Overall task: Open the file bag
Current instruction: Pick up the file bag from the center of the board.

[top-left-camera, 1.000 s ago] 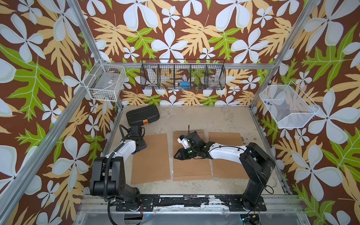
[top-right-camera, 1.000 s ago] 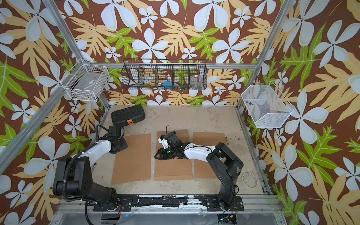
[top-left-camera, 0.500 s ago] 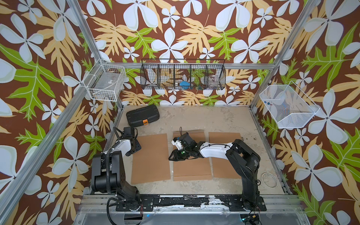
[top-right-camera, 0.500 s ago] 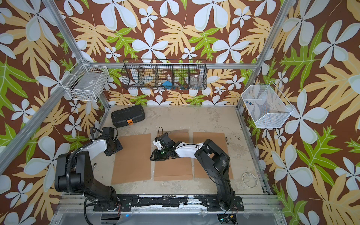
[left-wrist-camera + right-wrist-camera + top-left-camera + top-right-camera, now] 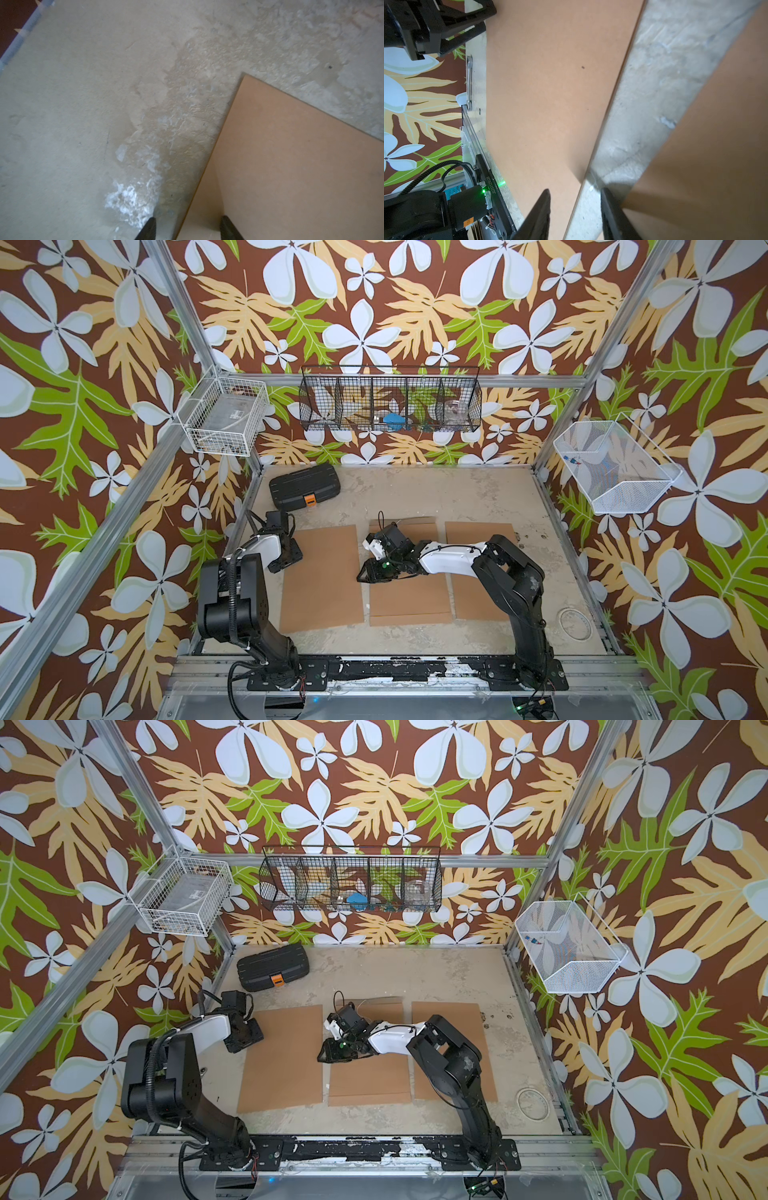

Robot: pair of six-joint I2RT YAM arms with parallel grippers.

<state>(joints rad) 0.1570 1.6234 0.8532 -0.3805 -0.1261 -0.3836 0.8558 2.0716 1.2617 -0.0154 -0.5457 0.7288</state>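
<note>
Three flat brown file bags lie side by side on the table in both top views: a left one [image 5: 320,585], a middle one [image 5: 409,599] and a right one [image 5: 482,533]. The middle bag's far flap [image 5: 419,522] stands slightly raised, with a thin string [image 5: 380,516] by it. My left gripper [image 5: 286,566] [image 5: 188,217] is open, its fingers straddling the left bag's [image 5: 291,166] outer edge near the far corner. My right gripper [image 5: 362,576] [image 5: 575,189] is open and empty, pointing left over the strip of table between the left and middle bags.
A black case with an orange latch [image 5: 304,492] lies at the far left. Wire baskets hang on the left [image 5: 224,414], back [image 5: 390,404] and right [image 5: 611,466] walls. A clear ring [image 5: 575,623] sits near the front right. A wrench [image 5: 469,81] lies by the left rail.
My left arm has lowered a little at the left bag's far corner. My right gripper has slid slightly leftward at the middle bag's left edge.
</note>
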